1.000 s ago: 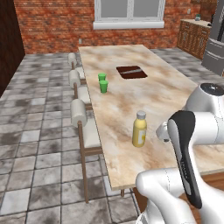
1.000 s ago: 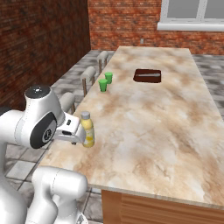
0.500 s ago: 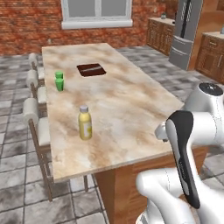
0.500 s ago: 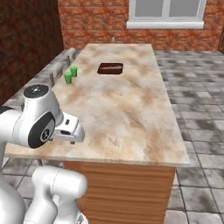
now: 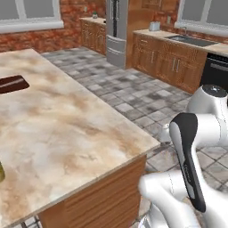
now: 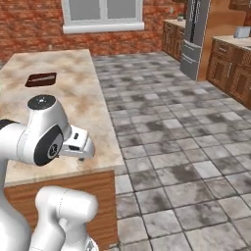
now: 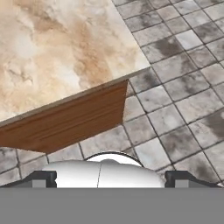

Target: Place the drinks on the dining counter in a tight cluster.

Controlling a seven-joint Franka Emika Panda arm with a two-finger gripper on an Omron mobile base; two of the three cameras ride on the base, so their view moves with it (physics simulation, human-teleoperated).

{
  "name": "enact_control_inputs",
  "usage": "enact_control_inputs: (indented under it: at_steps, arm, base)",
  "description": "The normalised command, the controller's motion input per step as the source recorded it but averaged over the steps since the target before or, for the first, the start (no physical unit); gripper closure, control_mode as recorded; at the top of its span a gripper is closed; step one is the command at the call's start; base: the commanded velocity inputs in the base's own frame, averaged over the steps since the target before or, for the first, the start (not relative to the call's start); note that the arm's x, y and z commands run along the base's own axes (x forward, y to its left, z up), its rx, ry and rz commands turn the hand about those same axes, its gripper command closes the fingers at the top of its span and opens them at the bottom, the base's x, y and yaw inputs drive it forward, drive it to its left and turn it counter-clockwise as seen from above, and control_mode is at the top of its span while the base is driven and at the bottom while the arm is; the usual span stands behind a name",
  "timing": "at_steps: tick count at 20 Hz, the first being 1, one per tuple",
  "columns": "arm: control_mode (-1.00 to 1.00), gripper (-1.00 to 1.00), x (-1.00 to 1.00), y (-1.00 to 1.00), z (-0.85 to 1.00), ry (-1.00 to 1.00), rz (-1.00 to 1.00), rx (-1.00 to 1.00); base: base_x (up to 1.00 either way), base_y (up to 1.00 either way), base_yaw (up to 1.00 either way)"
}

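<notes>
My gripper (image 7: 107,177) hangs wide open and empty over the near corner of the dining counter (image 5: 67,129). The yellow juice bottle (image 5: 1,173) barely peeks in at the counter's near-left edge, well apart, and I am turning right, away from the counter.

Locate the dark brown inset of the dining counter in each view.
Left base view: dark brown inset at the far left edge, on the dining counter.
Right base view: upper left, on the far part of the top.
Hand view: not in it.
Shared landmark: the counter's near corner over its wooden base.
</notes>
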Motion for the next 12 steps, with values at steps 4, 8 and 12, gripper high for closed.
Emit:
enact_control_inputs:
  at_steps: [4, 8, 12]
  arm:
    - [1.0, -1.0, 0.0, 0.0, 0.0, 0.0, 0.0, 0.0]
    - [1.0, -1.0, 0.0, 0.0, 0.0, 0.0, 0.0, 0.0]
    - [1.0, -1.0, 0.0, 0.0, 0.0, 0.0, 0.0, 0.0]
  base:
    - [0.0, -0.89, -0.64]
    - [0.0, -0.99, -0.64]
    - [0.06, -0.93, -0.63]
